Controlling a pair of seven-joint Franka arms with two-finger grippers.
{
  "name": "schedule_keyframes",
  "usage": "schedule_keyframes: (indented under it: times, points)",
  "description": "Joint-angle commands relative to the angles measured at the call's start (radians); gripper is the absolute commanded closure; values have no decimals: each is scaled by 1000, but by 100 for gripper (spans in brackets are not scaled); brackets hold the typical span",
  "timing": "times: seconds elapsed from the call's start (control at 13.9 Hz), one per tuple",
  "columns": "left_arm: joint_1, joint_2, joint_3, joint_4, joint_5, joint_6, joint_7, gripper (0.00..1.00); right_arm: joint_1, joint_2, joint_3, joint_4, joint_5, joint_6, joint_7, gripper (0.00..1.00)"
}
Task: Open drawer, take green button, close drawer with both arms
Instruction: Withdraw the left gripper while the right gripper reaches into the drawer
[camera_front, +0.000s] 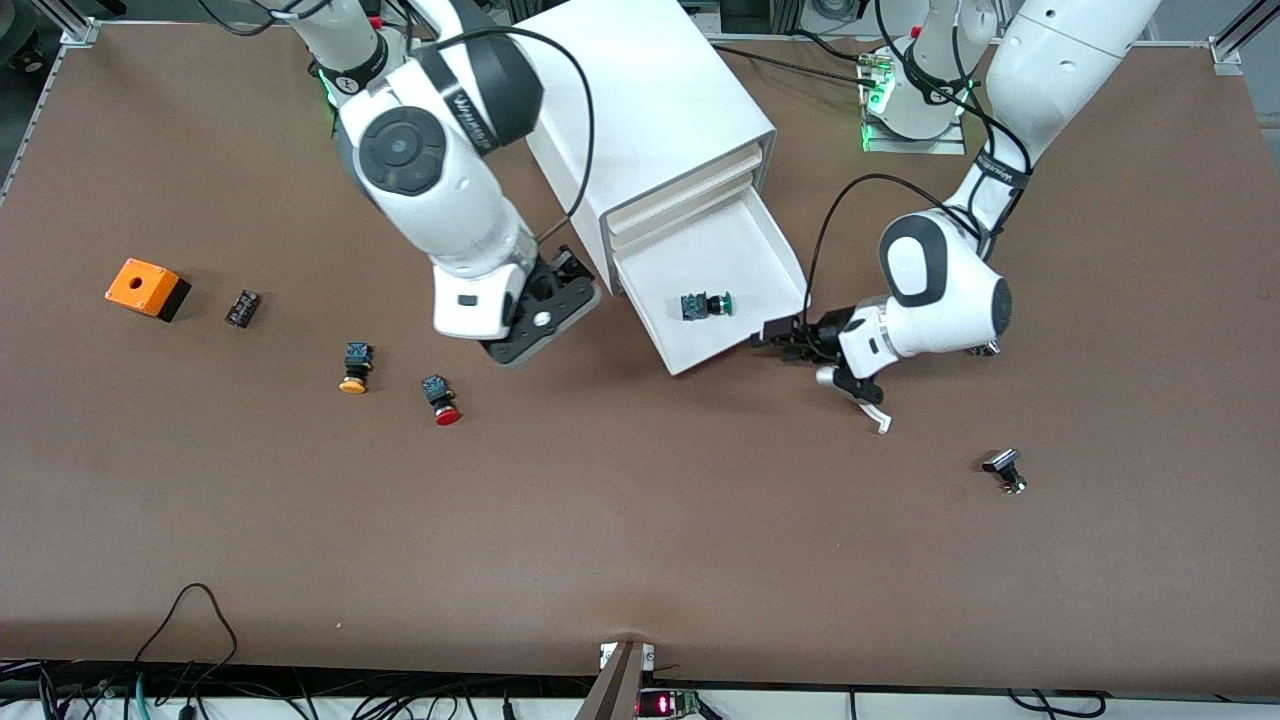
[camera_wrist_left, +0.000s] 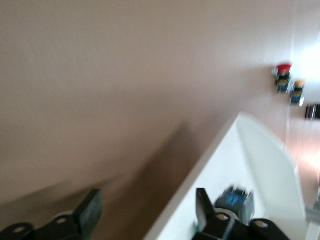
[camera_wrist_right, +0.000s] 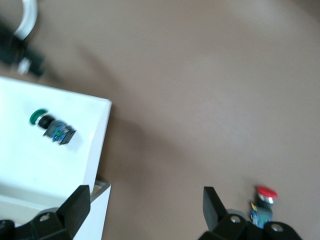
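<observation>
The drawer (camera_front: 735, 290) stands pulled out with the green button (camera_front: 706, 304) lying loose in it, so the taking step is next. My left gripper (camera_front: 785, 338) sits spread at the drawer's front corner, seemingly off the handle, though that view is blurred. My right gripper (camera_front: 548, 310), also spread, hovers beside the cabinet (camera_front: 650, 120); one must descend onto the button.
</observation>
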Motion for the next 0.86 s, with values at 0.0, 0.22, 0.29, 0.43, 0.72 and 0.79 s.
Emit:
schedule_keyframes:
  times: [0.0, 0.22, 0.29, 0.43, 0.72, 0.79]
  points:
    - [102, -71, 1, 35, 32, -18, -22, 0, 49, 62, 0, 72, 7, -9, -160, 0]
    - [129, -154, 33, 61, 153, -32, -26, 0, 114, 114, 4, 101, -1, -9, -348, 0]
    - [135, -191, 47, 63, 254, -48, -26, 0, 132, 119, 3, 99, -4, -9, -379, 0]
    - [157, -246, 76, 90, 408, -140, -28, 0, 173, 127, 1, 99, -59, -12, -398, 0]
    - [163, -318, 150, 268, 665, -436, -40, 0, 267, 188, 1, 102, -94, 27, -386, 0]
    - [163, -329, 159, 305, 707, -487, -42, 0, 272, 212, 0, 108, -96, 63, -386, 0]
